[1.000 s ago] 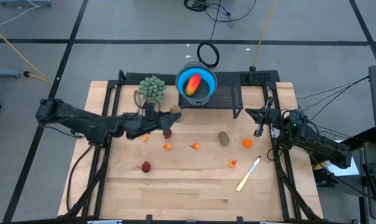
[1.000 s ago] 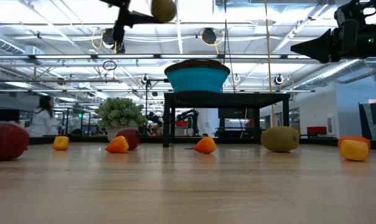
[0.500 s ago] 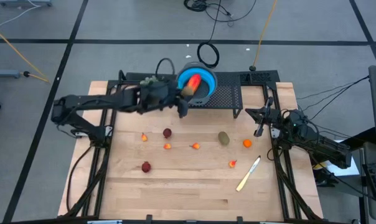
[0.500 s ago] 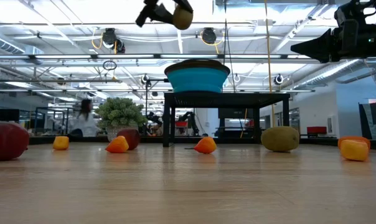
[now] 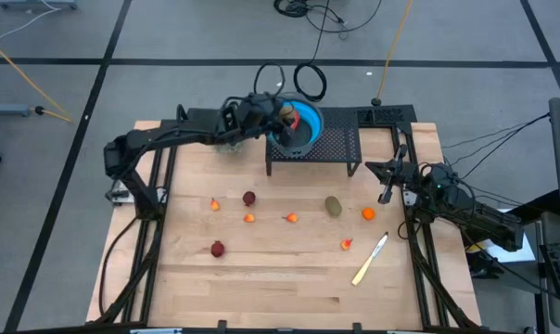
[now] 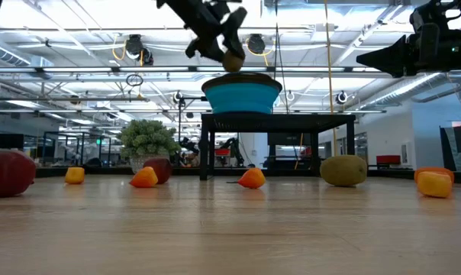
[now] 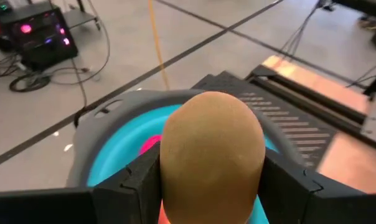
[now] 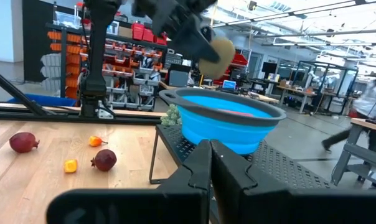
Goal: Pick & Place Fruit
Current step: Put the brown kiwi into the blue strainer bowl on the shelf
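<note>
Gripping brown fruit (image 7: 211, 155), left fingers (image 7: 138, 180).

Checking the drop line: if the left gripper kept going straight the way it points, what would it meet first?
Probably the blue bowl: the left gripper, holding the brown fruit, points into it; depth is unclear.

text: none legible | labels: none | brands: none | numbers: none | signs: none
</note>
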`<state>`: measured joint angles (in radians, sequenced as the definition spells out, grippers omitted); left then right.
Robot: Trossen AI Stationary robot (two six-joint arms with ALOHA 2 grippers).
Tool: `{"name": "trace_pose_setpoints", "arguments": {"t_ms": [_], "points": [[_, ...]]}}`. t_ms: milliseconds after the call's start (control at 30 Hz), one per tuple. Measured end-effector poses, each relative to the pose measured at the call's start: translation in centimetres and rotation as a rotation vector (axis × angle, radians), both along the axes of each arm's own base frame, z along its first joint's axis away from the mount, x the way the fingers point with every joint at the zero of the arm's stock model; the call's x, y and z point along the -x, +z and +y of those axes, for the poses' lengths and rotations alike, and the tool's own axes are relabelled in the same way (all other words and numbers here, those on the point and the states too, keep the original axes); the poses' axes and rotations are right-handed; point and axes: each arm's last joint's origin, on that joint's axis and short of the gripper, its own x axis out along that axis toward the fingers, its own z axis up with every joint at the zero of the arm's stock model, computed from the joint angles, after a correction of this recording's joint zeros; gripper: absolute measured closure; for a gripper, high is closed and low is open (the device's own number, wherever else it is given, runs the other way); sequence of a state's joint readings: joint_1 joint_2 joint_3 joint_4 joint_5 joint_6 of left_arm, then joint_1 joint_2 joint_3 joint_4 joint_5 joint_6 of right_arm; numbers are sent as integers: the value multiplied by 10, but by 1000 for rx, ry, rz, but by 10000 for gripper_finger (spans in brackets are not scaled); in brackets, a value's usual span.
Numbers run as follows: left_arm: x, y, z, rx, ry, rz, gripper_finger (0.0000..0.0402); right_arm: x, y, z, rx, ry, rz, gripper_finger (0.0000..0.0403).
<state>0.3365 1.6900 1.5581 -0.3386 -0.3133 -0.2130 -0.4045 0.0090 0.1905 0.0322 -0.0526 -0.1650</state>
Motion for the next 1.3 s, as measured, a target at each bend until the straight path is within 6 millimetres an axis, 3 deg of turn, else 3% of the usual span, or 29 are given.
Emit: {"name": "trace_pose_setpoints", "arguments": {"t_ms": [233,533,867,1300], "points": [[1,-11,19,12,44,33,195,0,0,0,0,0,0,403],[-10,-8,14,45,-72,-76,195,0,-1,0,-3,0,6,403],[-31,-34,12,48,-106,-33,195,0,-1,0,-11,-1,6,403],[-36,-41,11,35,-122,-10,195,0,-1,0,-16,-1,9,403]]}}
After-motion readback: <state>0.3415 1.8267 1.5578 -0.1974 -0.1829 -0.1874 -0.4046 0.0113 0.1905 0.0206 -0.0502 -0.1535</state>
